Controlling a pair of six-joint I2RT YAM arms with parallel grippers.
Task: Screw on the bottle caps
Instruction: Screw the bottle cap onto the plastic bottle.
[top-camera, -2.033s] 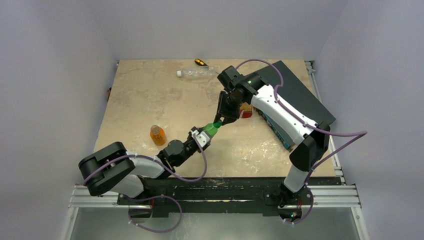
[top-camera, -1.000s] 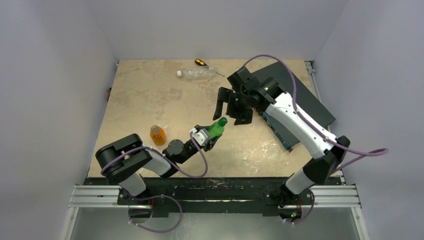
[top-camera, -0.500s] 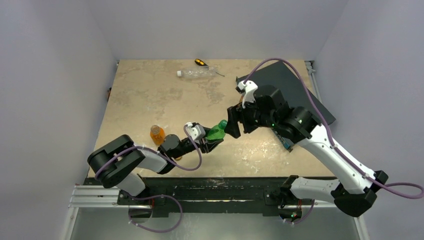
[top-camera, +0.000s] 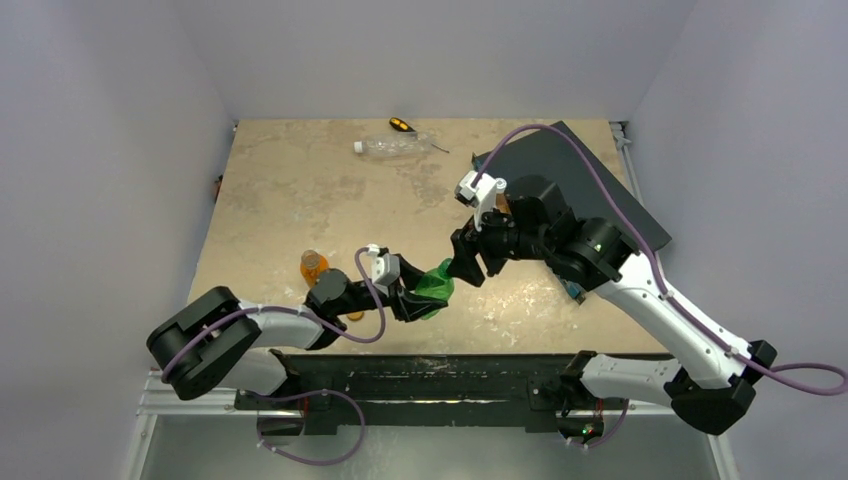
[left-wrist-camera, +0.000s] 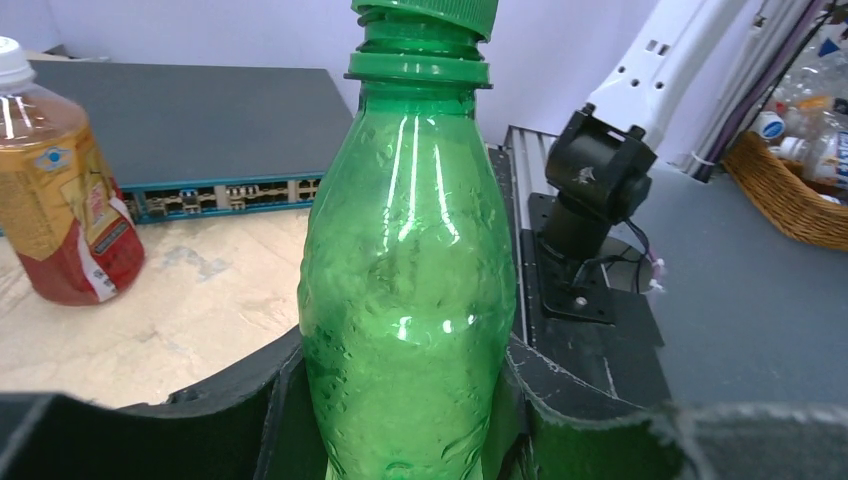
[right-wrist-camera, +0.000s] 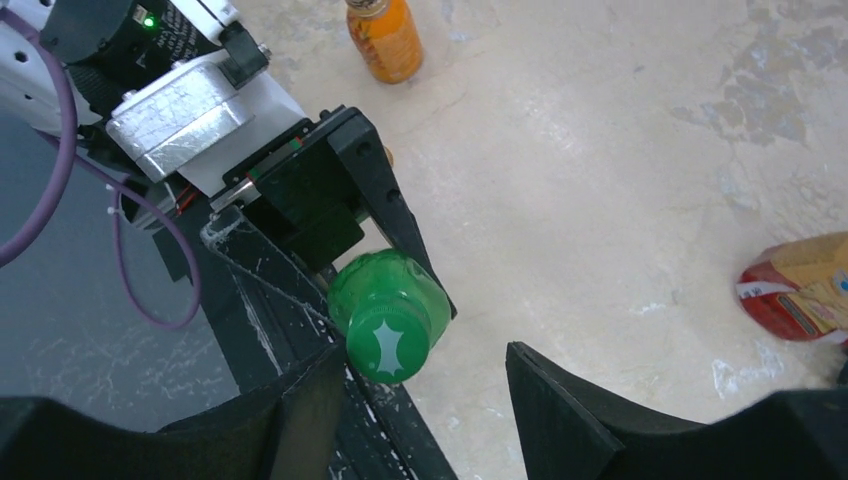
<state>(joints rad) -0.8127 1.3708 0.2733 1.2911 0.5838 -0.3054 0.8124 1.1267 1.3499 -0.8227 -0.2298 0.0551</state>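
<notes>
Over beige tabletop (top-camera: 300, 200), green plastic bottle (left-wrist-camera: 405, 250) is clamped by left gripper (top-camera: 415, 298); right gripper (right-wrist-camera: 422, 360) is held open just short of its green cap (right-wrist-camera: 389, 343).

We've got our left arm (top-camera: 270, 322) lying low and stretched forward, the left gripper (top-camera: 413, 297) clamped around the body of the green bottle (top-camera: 436, 282). Our right arm (top-camera: 655, 300) reaches in from the right with its elbow bent. The right gripper (top-camera: 463, 262) faces the bottle's top, jaws apart.
</notes>
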